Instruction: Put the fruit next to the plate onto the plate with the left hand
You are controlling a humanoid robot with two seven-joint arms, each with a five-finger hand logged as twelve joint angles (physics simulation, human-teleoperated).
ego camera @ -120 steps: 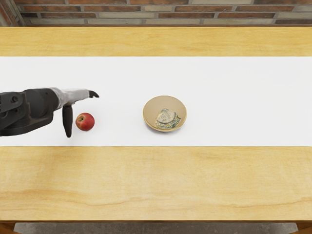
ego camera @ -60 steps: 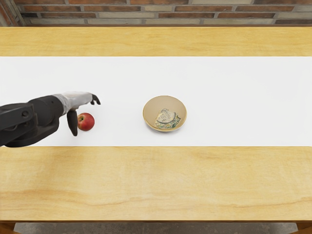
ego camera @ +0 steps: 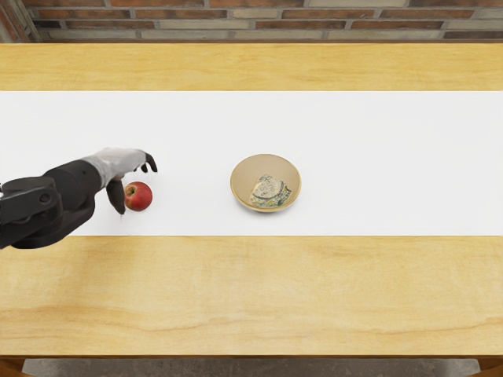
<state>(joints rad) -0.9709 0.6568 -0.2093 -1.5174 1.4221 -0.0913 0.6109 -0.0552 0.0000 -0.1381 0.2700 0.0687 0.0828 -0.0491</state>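
A red apple (ego camera: 138,195) lies on the white runner, well left of the tan plate (ego camera: 266,182), which has a patterned centre. My left hand (ego camera: 130,177) comes in from the left edge and hovers over the apple's left and far sides. Its thumb (ego camera: 116,196) hangs down by the apple's left flank, and the other fingers (ego camera: 148,163) curl just beyond the fruit. The fingers are spread around the apple without closing on it. The right arm does not show.
The white runner (ego camera: 354,157) crosses a wooden table (ego camera: 251,290) from side to side. A brick wall (ego camera: 251,20) stands behind the far edge.
The left hand has dropped and drawn in toward the apple; the thumb now sits beside the fruit and the fingers have curled down. The apple and plate have not moved.
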